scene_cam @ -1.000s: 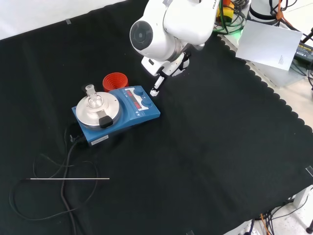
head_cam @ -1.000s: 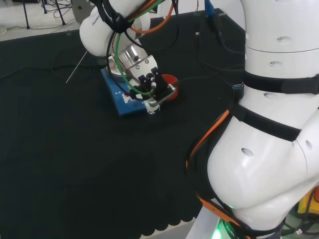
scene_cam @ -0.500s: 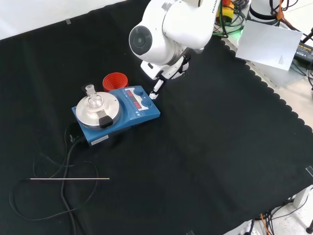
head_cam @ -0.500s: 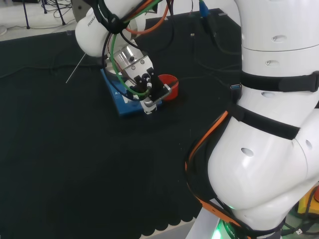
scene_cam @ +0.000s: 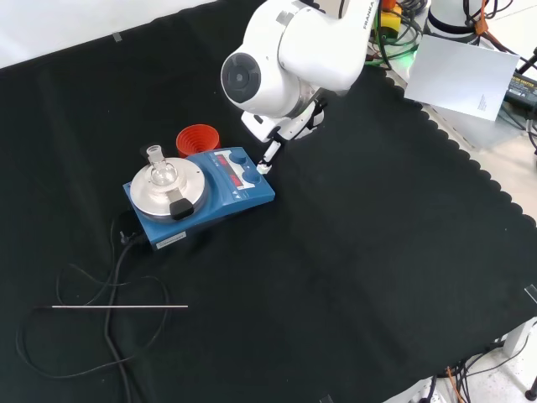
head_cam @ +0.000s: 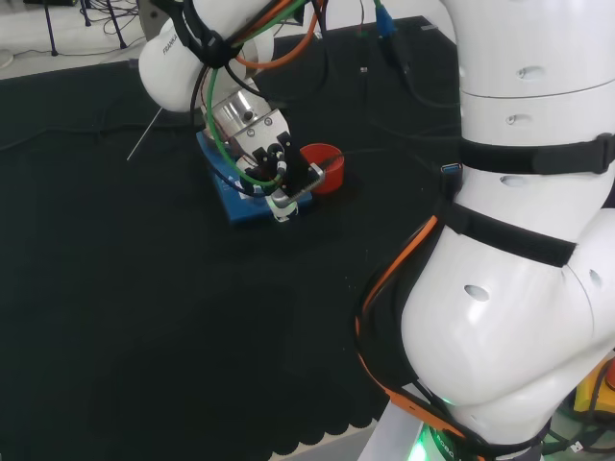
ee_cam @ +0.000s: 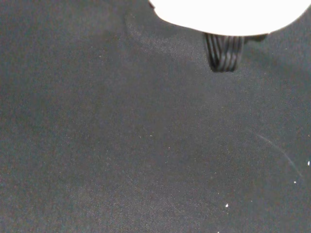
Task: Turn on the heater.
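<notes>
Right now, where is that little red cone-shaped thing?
In the front view the red funnel stands on the black cloth just behind the blue heater, left of the hand.

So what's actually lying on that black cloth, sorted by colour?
Blue: 1, the heater
Red: 1, the ribbed ring
Clear: 1, the glass piece on the heater's plate
Silver: 1, the thin rod
Black: 1, the cable
Total: 5

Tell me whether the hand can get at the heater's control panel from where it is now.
Probably yes: the hand hangs right at the panel end of the blue heater, a fingertip by its knob, nothing between.
</notes>
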